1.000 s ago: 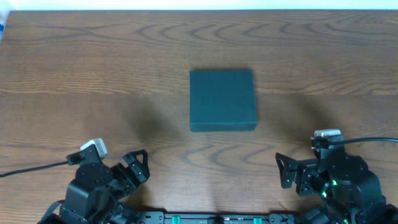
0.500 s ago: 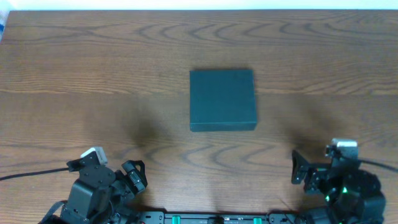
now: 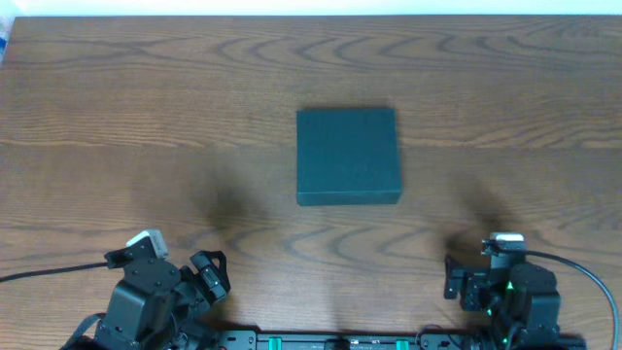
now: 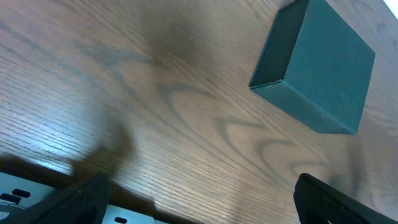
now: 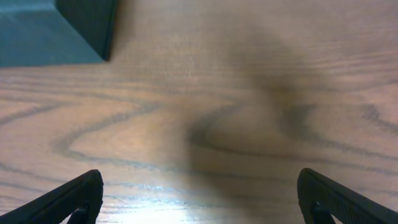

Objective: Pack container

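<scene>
Left tool (image 4: pixel 200 190) and right tool (image 5: pixel 199 193) empty, fingers apart; container (image 3: pixel 348 156) closed, well ahead of both on table (image 3: pixel 146 117)

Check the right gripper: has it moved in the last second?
Yes. Measured against the container, which stayed put, the right gripper has drawn back, farther from it.

The container (image 3: pixel 348 156) is sitting shut at the middle of the table (image 3: pixel 136 97), its lid lying flat. The left gripper (image 3: pixel 210 273) and right gripper (image 3: pixel 454 277) are hanging low near the front edge — one at each side, both well apart from it.
</scene>
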Robot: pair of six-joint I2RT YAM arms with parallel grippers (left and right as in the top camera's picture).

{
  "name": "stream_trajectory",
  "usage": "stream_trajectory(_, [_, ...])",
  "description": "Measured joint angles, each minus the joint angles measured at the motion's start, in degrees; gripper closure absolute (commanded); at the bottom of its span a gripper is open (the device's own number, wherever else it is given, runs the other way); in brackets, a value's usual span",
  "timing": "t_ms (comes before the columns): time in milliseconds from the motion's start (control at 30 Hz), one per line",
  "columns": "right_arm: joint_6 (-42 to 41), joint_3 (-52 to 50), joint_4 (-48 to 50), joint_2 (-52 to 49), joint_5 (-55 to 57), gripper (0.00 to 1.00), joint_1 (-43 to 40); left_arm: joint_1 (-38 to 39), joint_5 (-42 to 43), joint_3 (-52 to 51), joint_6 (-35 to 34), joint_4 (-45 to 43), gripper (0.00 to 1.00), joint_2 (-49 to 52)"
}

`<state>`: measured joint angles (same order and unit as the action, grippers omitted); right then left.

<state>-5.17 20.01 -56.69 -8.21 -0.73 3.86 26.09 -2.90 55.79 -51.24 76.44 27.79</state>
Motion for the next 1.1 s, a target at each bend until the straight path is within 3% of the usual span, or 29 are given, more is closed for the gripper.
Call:
stream_trajectory(967, [0.28,-0.7,0.0,0.09,-0.42,0.01,0.0,0.02,-0.79,0.0,0.72,0.09,0.04,0.0])
stream_trajectory(1100, [0.31,-0.7,-0.02,0.09,-0.42,0.01,0.0,0.0,-1.88,0.0,8.41,-1.55,0.05,0.0])
